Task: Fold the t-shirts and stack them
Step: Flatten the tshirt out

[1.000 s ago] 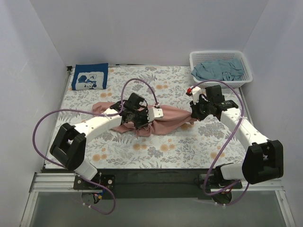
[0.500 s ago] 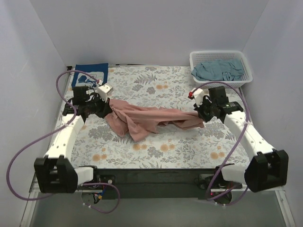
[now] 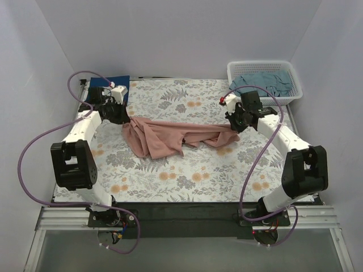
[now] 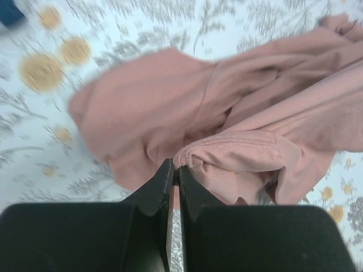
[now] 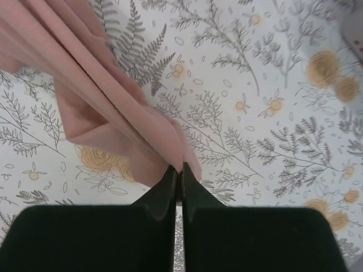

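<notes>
Floral cloth (image 3: 204, 170): 3 t-shirts (image 3: 164, 139) (image 3: 123, 81) (image 3: 261, 84), 2 tools (image 4: 174, 170) (image 5: 177, 170)

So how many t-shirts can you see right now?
3: pink one stretched across mid-table, navy one at the far-left corner, partly hidden, teal one in the basket, which may hide more.

Arms spread wide: left tool (image 3: 123, 116) near the counter's (image 3: 198, 175) far-left corner, right tool (image 3: 232, 124) toward its right edge, both pinched tight on the pink t-shirt (image 3: 164, 139).
</notes>
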Robot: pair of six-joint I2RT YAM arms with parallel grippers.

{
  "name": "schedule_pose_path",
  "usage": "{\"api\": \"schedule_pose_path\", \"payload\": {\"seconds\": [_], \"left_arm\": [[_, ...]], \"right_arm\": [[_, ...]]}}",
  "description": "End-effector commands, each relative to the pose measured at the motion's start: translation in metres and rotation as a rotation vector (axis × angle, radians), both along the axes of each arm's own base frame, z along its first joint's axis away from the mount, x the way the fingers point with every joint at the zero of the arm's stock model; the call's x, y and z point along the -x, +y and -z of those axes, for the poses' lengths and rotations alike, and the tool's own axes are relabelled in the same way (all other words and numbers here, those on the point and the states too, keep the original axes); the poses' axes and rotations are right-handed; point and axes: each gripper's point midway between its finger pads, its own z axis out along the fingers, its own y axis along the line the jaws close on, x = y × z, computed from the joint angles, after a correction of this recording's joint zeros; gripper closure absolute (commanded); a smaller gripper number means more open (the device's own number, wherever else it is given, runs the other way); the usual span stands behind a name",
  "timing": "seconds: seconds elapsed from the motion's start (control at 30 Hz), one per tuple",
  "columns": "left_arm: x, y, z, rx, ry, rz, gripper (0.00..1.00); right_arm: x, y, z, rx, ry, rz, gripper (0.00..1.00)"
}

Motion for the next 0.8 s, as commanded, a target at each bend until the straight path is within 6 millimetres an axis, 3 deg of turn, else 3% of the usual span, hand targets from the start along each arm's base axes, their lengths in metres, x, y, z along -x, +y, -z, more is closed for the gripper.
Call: {"api": "schedule_pose_path", "payload": {"seconds": [0.0, 0.07, 0.13, 0.17, 0.2, 0.3, 0.33, 0.43, 0.53, 0.6, 0.63, 0.67, 0.7, 0.73, 0.77], "left_arm": [[-0.026, 0.015, -0.037, -0.036, -0.121, -0.045, 1.0], [-0.038, 0.021, -0.022, -0.052, -0.073, -0.075, 1.0], [-0.052, 0.025, -0.015, -0.05, -0.05, -0.098, 1.0], [-0.056, 0.027, 0.002, -0.05, -0.001, -0.111, 1.0], [-0.06, 0.027, 0.006, -0.044, 0.012, -0.12, 1.0], [-0.082, 0.032, 0.012, -0.017, 0.034, -0.17, 0.83], [-0.082, 0.036, 0.013, -0.006, 0.058, -0.186, 0.76], [-0.088, 0.037, -0.015, 0.068, 0.021, -0.176, 0.65], [-0.064, 0.017, -0.049, 0.11, -0.046, -0.044, 0.6], [-0.035, -0.001, -0.053, 0.129, -0.051, 0.076, 0.6], [-0.02, -0.016, -0.065, 0.108, -0.084, 0.144, 0.6], [-0.003, -0.025, -0.06, 0.096, -0.052, 0.19, 0.61], [0.017, -0.03, -0.037, 0.041, -0.014, 0.244, 0.61], [0.035, -0.057, -0.038, 0.009, -0.018, 0.338, 0.62], [0.053, -0.066, -0.025, -0.017, 0.025, 0.386, 0.62]], "right_arm": [[-0.017, 0.002, -0.054, -0.042, -0.153, 0.014, 0.99], [-0.016, 0.007, -0.054, -0.059, -0.135, -0.001, 0.99], [-0.016, 0.011, -0.041, -0.06, -0.088, -0.01, 0.99], [-0.014, 0.012, -0.035, -0.061, -0.064, -0.014, 0.99], [-0.015, 0.015, -0.026, -0.061, -0.033, -0.021, 0.99], [-0.021, 0.028, -0.019, -0.102, 0.006, -0.03, 0.98], [-0.023, 0.03, -0.019, -0.119, 0.024, -0.015, 0.78], [-0.027, 0.027, -0.024, -0.129, 0.048, 0.002, 0.42], [-0.026, 0.01, -0.032, -0.134, 0.036, 0.021, 0.32], [-0.022, -0.005, -0.032, -0.126, 0.041, 0.028, 0.32], [-0.016, -0.007, -0.026, -0.13, 0.062, 0.019, 0.34], [-0.014, -0.01, -0.023, -0.122, 0.066, 0.007, 0.35], [-0.01, -0.013, -0.018, -0.124, 0.082, 0.008, 0.37], [-0.007, -0.016, -0.013, -0.122, 0.103, 0.01, 0.39], [-0.004, -0.017, -0.008, -0.123, 0.12, 0.007, 0.41]]}}
